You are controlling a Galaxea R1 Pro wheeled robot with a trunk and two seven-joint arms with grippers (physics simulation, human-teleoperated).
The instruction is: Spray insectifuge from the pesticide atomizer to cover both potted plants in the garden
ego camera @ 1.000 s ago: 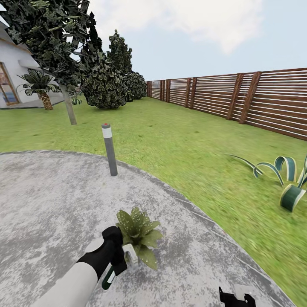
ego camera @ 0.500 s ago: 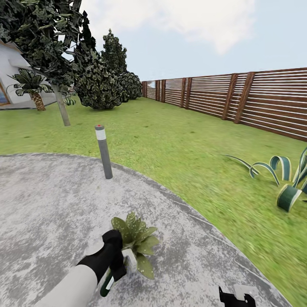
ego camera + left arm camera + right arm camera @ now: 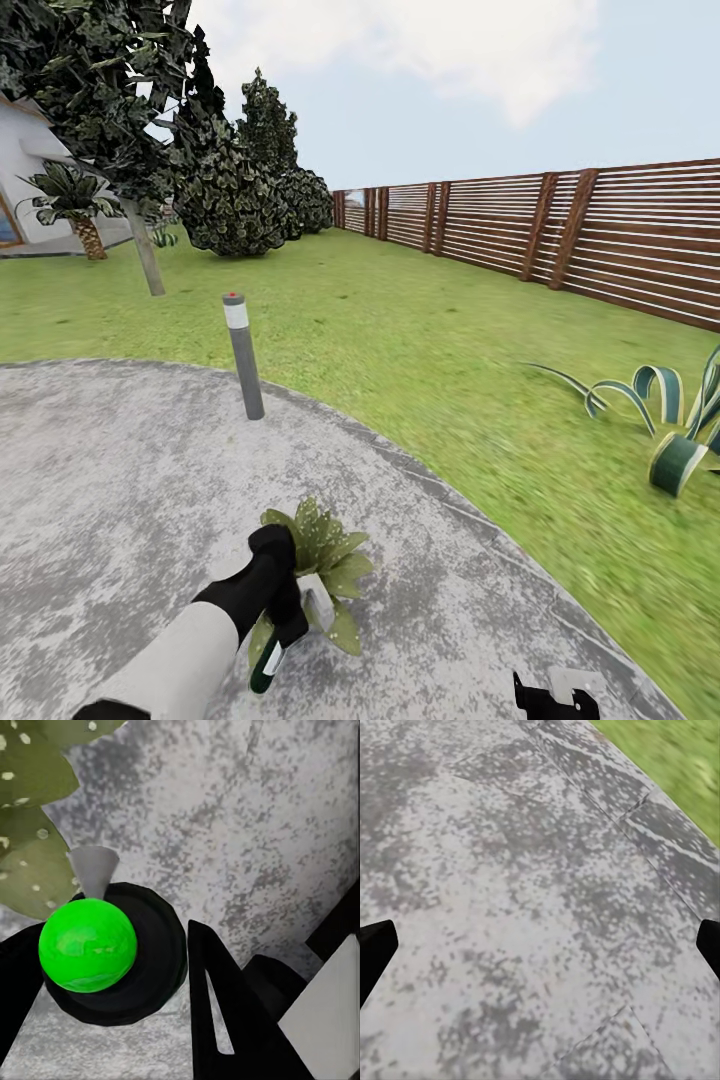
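Observation:
A potted plant [image 3: 322, 560] with speckled green leaves sits on the round grey patio [image 3: 110, 480] of the garden, near its right edge. My left gripper [image 3: 283, 612] is shut on the pesticide atomizer [image 3: 267, 664], a dark green bottle with a white label, held right against the plant's left side. In the left wrist view the atomizer's bright green cap [image 3: 88, 943] and grey nozzle cone [image 3: 91, 870] sit between the black fingers [image 3: 225, 1020], the cone pointing at the plant's leaves [image 3: 34, 802]. My right gripper [image 3: 555, 696] hangs low at the right, open [image 3: 540, 945] over bare paving.
A grey bollard light [image 3: 243, 355] stands at the patio's far edge. Lawn [image 3: 420, 340] lies beyond, with a striped agave [image 3: 680, 430] at right, a slatted wooden fence [image 3: 560, 230] behind, and dark trees [image 3: 230, 180], a palm [image 3: 75, 205] and a house at left.
The head view panned slightly at first, then held still. My left arm pushed forward and to the right, bringing the atomizer closer against the plant. The right gripper has stayed put.

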